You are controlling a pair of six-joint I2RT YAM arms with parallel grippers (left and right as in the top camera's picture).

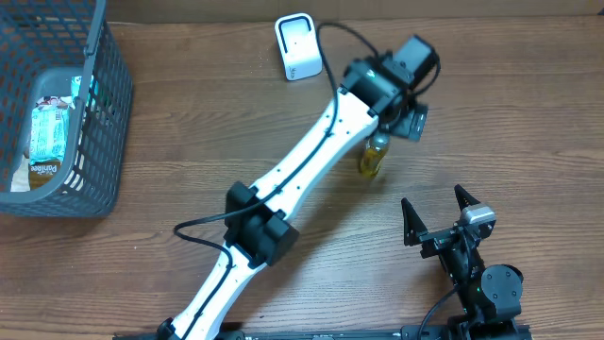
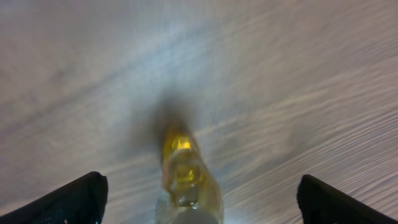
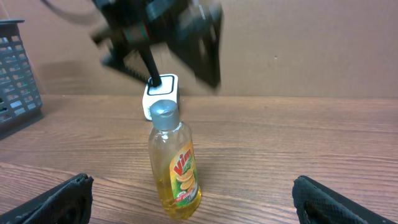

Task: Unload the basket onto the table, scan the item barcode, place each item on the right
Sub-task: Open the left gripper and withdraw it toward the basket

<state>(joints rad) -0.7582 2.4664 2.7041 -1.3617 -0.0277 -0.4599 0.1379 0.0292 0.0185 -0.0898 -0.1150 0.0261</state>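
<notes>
Right end effector [image 1: 434, 203]: open, empty, nearest. Bottle [image 1: 372, 157]: upright on surface [image 1: 528, 113], free-standing. Left end effector [image 1: 406, 118]: open, over the cap, holding nothing. Scanner [image 1: 297, 47]: farther back, apart from bottle. Hazard: the bottle is tall and narrow; a finger clipping the cap would likely topple it.

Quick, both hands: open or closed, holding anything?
Left hand: open, over the bottle, holding nothing.
Right hand: open, empty.
</notes>
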